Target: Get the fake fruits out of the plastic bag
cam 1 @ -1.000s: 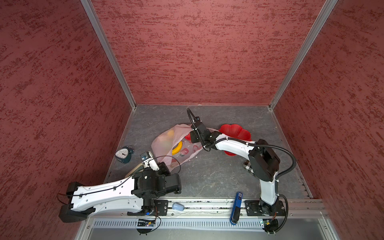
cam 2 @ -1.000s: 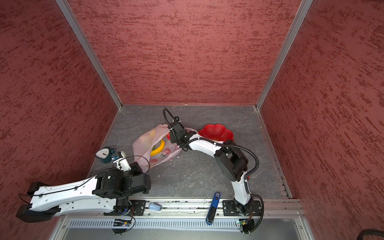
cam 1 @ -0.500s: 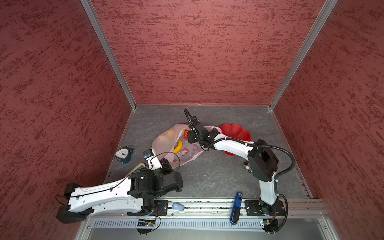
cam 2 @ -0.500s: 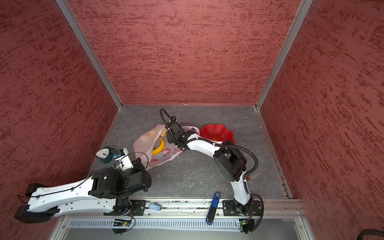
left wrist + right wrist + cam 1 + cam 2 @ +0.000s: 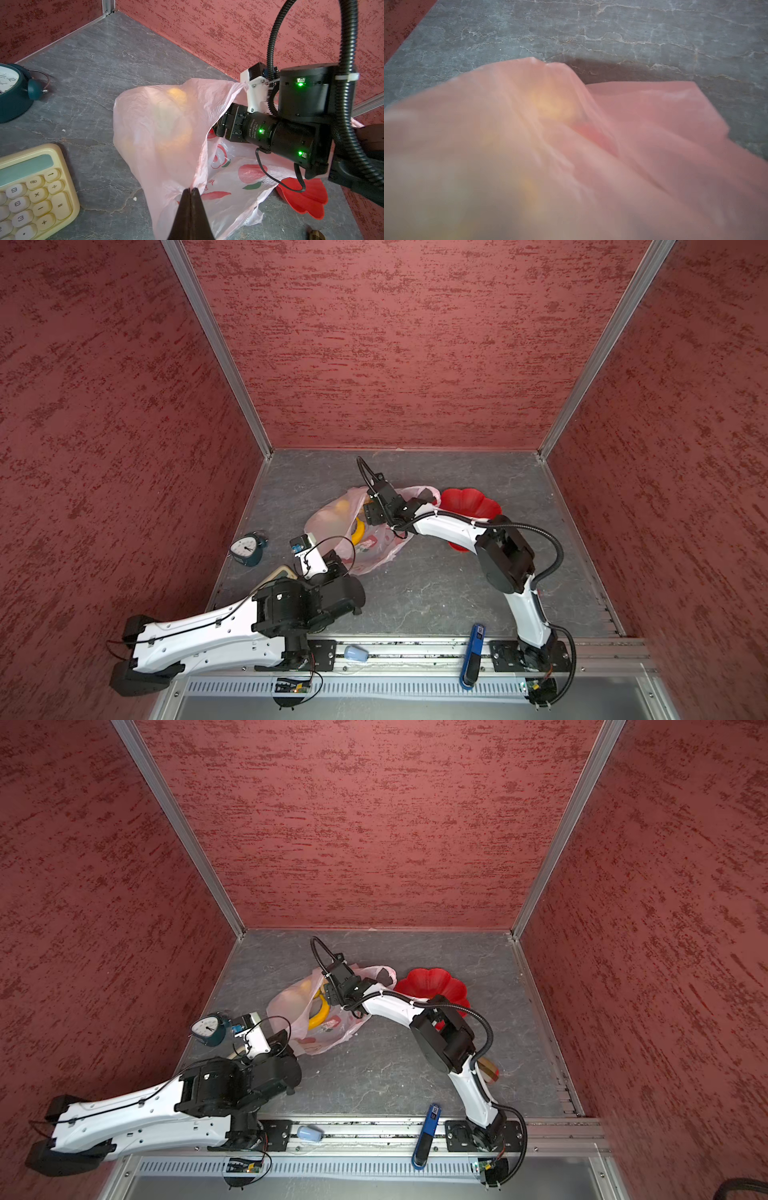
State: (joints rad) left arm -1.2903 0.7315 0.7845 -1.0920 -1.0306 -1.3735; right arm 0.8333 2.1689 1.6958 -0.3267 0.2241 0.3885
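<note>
The pale pink plastic bag (image 5: 324,522) (image 5: 291,1006) lies mid-floor with its mouth toward the right. My left gripper (image 5: 190,190) (image 5: 338,564) is shut on the bag's near edge, holding the film (image 5: 162,135) up like a tent. A yellow banana (image 5: 357,531) (image 5: 319,1011) shows in the mouth. A yellow round fruit (image 5: 176,95) (image 5: 548,104) glows through the film. My right gripper (image 5: 376,512) (image 5: 332,994) (image 5: 226,124) reaches into the mouth, its fingers hidden by the film. The right wrist view shows only the plastic bag (image 5: 571,145) and floor.
A red flower-shaped dish (image 5: 469,506) (image 5: 301,197) sits just right of the bag, under the right arm. An alarm clock (image 5: 246,549) and a cream calculator (image 5: 31,187) lie left of the bag. A blue tool (image 5: 473,651) rests on the front rail. Red walls enclose three sides.
My right gripper has pushed leftward, further into the bag's mouth. My left gripper keeps its pinch on the bag's edge and has shifted only slightly.
</note>
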